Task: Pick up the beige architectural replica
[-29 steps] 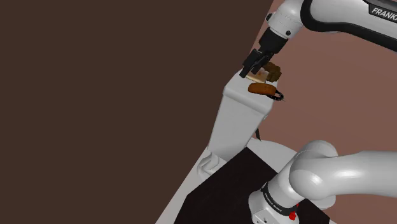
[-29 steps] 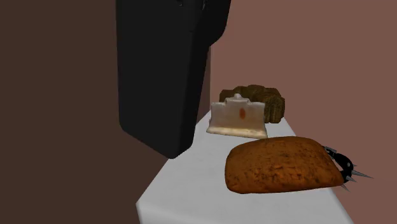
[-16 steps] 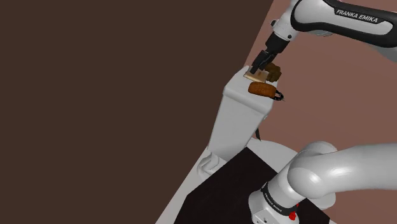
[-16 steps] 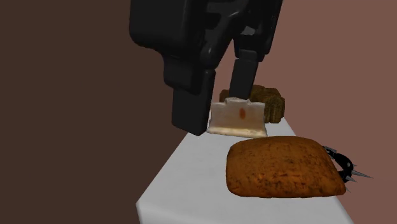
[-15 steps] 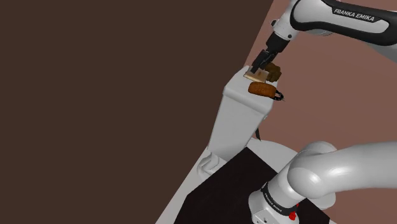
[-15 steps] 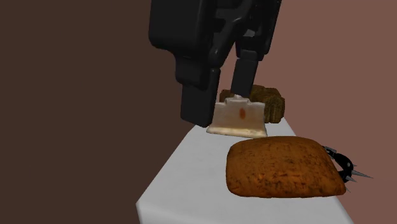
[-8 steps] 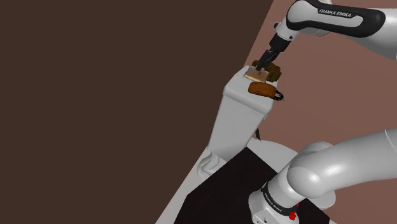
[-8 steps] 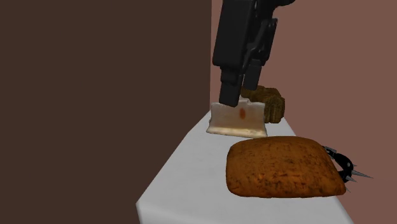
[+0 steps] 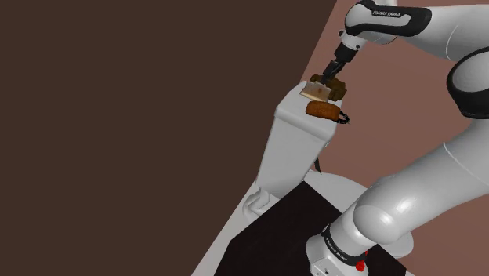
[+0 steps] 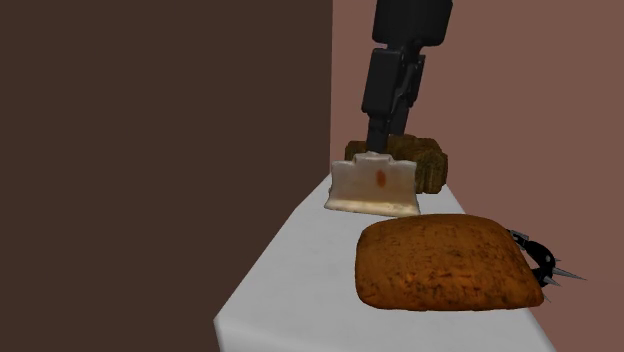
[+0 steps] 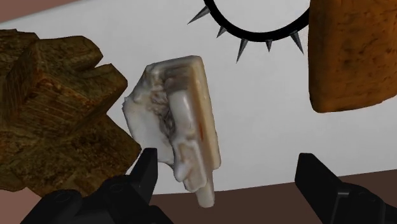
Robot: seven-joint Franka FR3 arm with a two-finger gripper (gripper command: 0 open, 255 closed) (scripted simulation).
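The beige architectural replica (image 10: pixel 373 186) stands upright at the far end of a narrow white top (image 10: pixel 296 272). In the shoulder view the replica (image 9: pixel 311 92) is a small pale block. My black gripper (image 10: pixel 379 146) hangs just above and behind it, pointing down; in the shoulder view the gripper (image 9: pixel 326 79) is right over the back of the top. In the wrist view the gripper (image 11: pixel 229 173) is open. The replica (image 11: pixel 182 130) lies between the fingers, close against one finger (image 11: pixel 146 167) and well apart from the other.
A dark brown lumpy block (image 10: pixel 424 160) sits right behind the replica. An orange-brown cushion-like slab (image 10: pixel 442 262) and a black spiked ring (image 10: pixel 541 263) lie nearer the second exterior camera. The white top is a tall narrow stand (image 9: pixel 296 145) against a brown wall.
The gripper has moved away from the second exterior camera, across the top, and now hangs over the replica's back edge. The objects have stayed put.
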